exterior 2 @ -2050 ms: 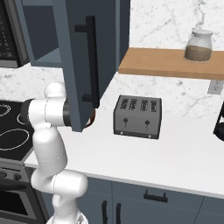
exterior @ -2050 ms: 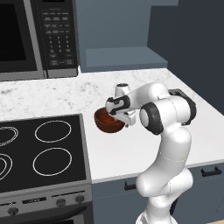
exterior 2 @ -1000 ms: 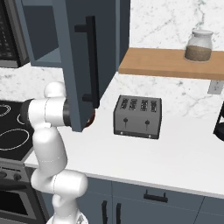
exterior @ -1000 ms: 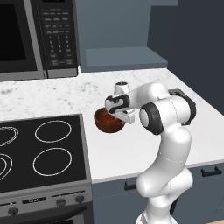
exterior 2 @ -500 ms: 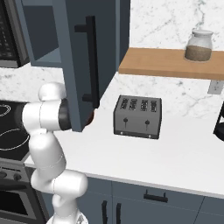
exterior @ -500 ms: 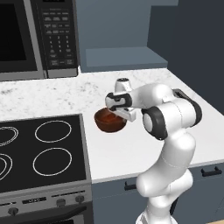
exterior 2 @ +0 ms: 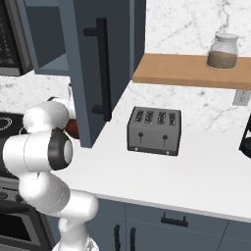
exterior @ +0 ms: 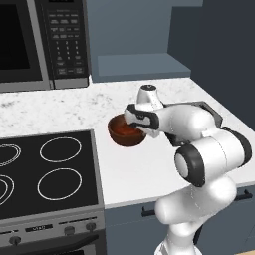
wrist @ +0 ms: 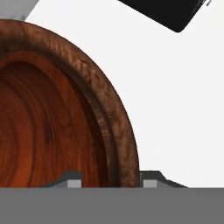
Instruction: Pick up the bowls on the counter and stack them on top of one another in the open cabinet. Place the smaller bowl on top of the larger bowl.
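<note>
A round brown wooden bowl with a glossy orange-red inside hangs just above the white speckled counter, beside the stovetop's right edge. My gripper is shut on its right rim. In the hand view one fingertip is inside the bowl and the other outside, so the gripper pinches the rim. A sliver of the bowl shows behind my arm. I cannot tell whether it is the larger or smaller bowl; the other bowl is out of view. The open cabinet is behind, its shelf bare.
A black stovetop lies left of the bowl, with the microwave above it. The open cabinet door juts out over the counter to the right. Further right stand a toaster and a wooden shelf with a jar.
The bowl has risen a little and shifted slightly right in my gripper. My forearm has swung down.
</note>
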Available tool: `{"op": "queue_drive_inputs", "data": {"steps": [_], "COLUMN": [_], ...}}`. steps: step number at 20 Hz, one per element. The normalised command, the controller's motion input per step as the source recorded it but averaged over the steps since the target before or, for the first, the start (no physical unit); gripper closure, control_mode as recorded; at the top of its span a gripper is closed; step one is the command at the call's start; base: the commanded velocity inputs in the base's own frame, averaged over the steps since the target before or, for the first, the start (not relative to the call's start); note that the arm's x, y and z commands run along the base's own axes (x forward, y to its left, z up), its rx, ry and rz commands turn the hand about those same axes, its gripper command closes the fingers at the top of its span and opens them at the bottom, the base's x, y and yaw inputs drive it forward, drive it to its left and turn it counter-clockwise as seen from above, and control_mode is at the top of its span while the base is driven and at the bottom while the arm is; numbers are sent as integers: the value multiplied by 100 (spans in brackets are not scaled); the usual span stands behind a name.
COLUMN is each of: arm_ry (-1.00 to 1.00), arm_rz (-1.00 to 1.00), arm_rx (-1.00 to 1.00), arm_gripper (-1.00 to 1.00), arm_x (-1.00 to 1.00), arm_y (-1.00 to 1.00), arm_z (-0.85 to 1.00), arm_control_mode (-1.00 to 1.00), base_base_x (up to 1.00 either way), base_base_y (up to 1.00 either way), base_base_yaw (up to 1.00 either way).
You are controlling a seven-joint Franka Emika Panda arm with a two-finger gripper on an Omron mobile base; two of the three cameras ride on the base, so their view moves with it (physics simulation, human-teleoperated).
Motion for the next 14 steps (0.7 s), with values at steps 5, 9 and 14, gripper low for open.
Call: {"op": "queue_drive_inputs", "data": {"steps": [5,9,14], "arm_ry": [-25,-16,-20], "arm_rz": [0,0,0], "arm_rx": [6,4,1], "arm_gripper": [100,100,100], "arm_x": [-73,-65,-67], "arm_y": [-7,-7,-8], "arm_z": [74,100,100], "arm_control_mode": [-100,-100,-100], "base_base_x": [0,0,0], "base_base_y": [0,0,0], "base_base_yaw": [0,0,0]}}
